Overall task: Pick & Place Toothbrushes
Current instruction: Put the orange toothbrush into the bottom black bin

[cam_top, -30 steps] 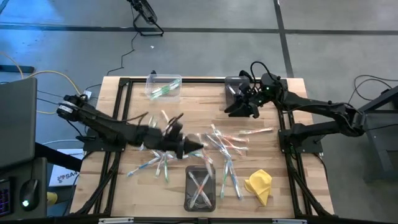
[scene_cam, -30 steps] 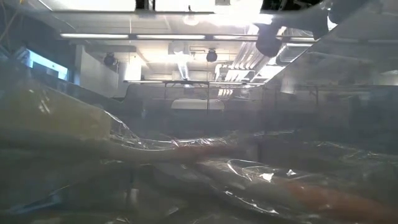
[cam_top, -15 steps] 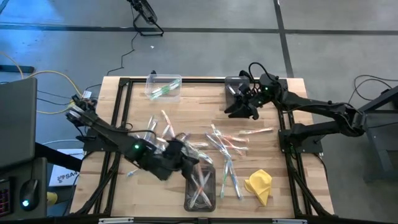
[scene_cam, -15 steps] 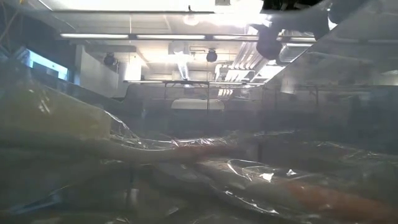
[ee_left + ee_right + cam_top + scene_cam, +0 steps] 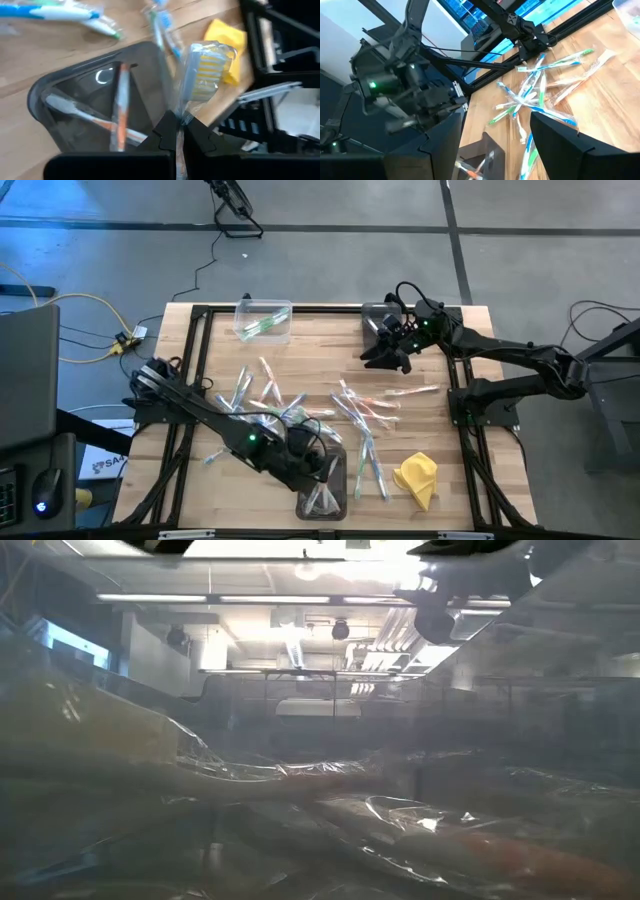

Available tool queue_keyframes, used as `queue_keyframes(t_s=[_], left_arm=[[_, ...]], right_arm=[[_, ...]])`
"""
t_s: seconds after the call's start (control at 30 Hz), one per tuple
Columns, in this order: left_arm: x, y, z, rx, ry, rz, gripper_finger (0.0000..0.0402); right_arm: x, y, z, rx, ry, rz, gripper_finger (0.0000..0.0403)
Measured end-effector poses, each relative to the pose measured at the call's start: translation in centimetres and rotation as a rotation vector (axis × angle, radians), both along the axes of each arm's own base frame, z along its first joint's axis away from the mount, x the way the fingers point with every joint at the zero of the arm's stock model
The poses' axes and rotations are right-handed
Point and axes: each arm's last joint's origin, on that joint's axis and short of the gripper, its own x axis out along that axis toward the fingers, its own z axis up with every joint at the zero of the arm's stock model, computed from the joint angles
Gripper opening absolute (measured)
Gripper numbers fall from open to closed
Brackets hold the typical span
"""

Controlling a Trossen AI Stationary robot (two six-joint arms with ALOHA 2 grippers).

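Observation:
Many wrapped toothbrushes lie scattered flat on the wooden table, with more to the left. My left gripper hangs over the dark bin at the near middle, shut on one wrapped toothbrush with yellow bristles. Inside that bin lie a few toothbrushes. My right gripper waits open at the far right, close to a clear bin, with nothing between its fingers. My left gripper pinches the wrapped toothbrush between its two fingers, on the shaft just below the head. The fingers slant down from the table's left. The bristled head sticks out past the fingertips, clear of the bin beneath it.
A clear bin with green toothbrushes stands at the far left. A yellow cloth lies at the near right, just beyond the dark bin. Black frame rails run along the table's sides.
My left gripper has swung from the middle of the table toward the near edge, tipping its fingers downward, and now hangs over the dark bin. It has stayed shut on the toothbrush, which came along clear of the table.

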Motion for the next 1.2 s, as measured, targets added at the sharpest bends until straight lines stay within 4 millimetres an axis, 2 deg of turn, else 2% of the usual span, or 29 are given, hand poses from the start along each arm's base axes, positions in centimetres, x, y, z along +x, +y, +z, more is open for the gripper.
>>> queue_keyframes(t_s=[0.3, 0.7, 1.07, 1.2], left_arm=[[0.7, -0.5, -2.1, -0.006, 0.062, 0.005, 0.0002], [0.4, -0.3, -2.4, 0.028, 0.103, -0.002, 0.0002], [1.2, -0.9, -4.5, 0.017, 0.144, -0.033, 0.0002], [1.4, -1.0, -4.5, 0.006, 0.133, -0.035, 0.0026]], right_arm=[[0.0, 0.0, 0.0, -0.024, -0.005, 0.001, 0.0231], [-0.1, -0.1, -0.6, -0.062, 0.04, -0.056, 0.0231], [-0.1, -0.1, -0.6, -0.069, 0.037, -0.053, 0.0231], [-0.1, -0.2, -0.6, -0.088, 0.042, -0.08, 0.0231]])
